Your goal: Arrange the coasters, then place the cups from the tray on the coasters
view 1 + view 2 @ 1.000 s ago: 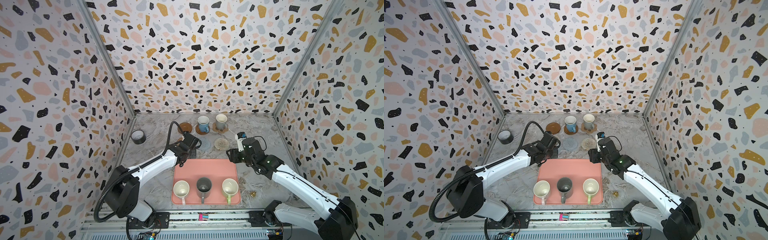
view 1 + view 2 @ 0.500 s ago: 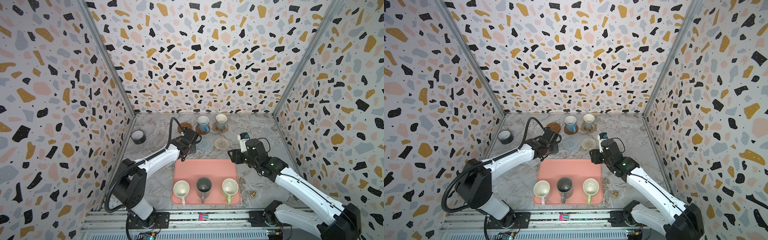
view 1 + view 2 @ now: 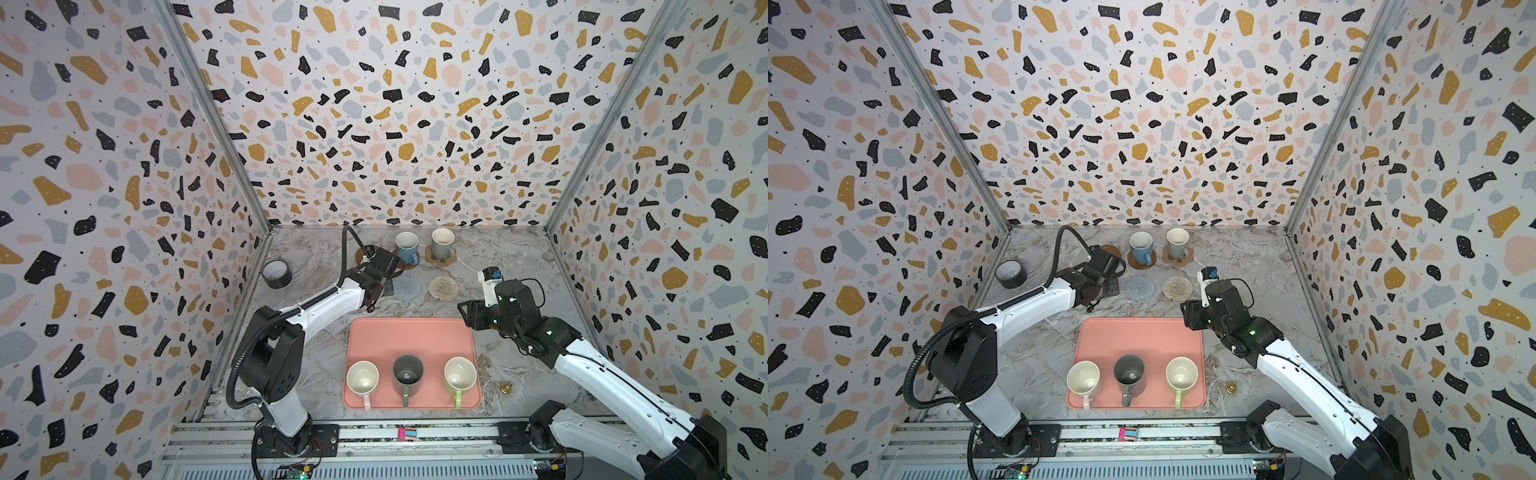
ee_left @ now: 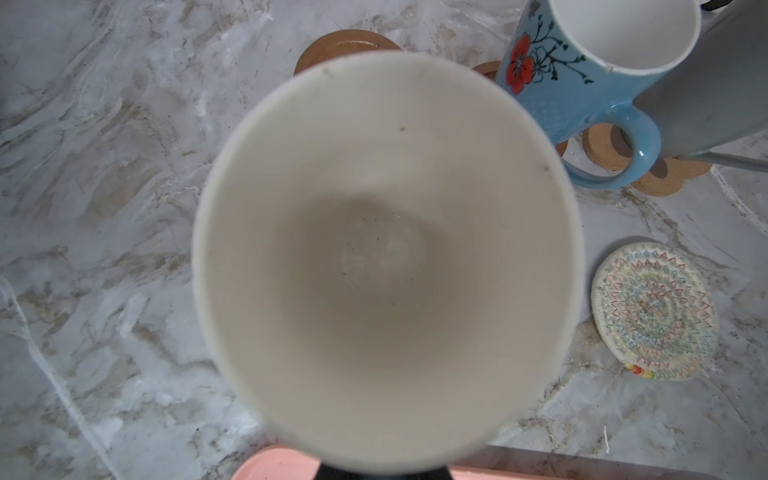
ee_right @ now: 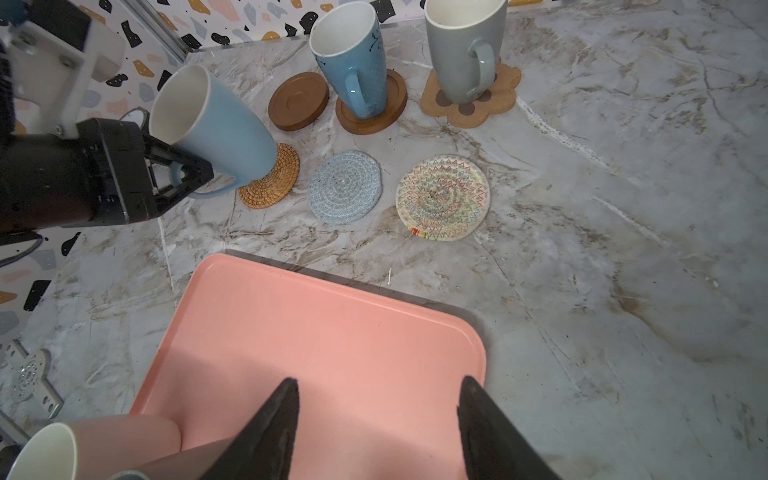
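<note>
My left hand (image 5: 187,178) is closed tight on the handle of the light blue mug (image 5: 216,129). The mug is about upright, and its foot is at the rattan coaster (image 5: 274,178), the left end of the row of mats nearer the tray. I cannot tell whether it rests flat there. In both top views my own wrist hides this mug.

Next along that row lie the pale blue coaster (image 5: 345,187) and then the cream coaster (image 5: 442,197), both bare. In the row by the back wall, one brown disc (image 5: 298,101) is bare. The deeper blue mug (image 5: 353,58) stands upright on the second brown disc (image 5: 374,114). The grey mug (image 5: 461,50) stands upright on the paw-shaped coaster (image 5: 503,91).

My right hand (image 5: 378,386) is about half open with nothing between its fingers. It hangs over the far right corner of the pink tray (image 3: 411,336), which lies on the bench (image 5: 623,208) in front of the mats.

Three mugs stand in a row along the tray's near edge, handles pointing towards my bases. The pale pink mug (image 3: 362,376) is on the left, the dark grey mug (image 3: 408,374) is in the middle and the light green mug (image 3: 459,373) is on the right.

A dark tape roll (image 3: 276,273) sits by the left wall, well apart from the mats.
</note>
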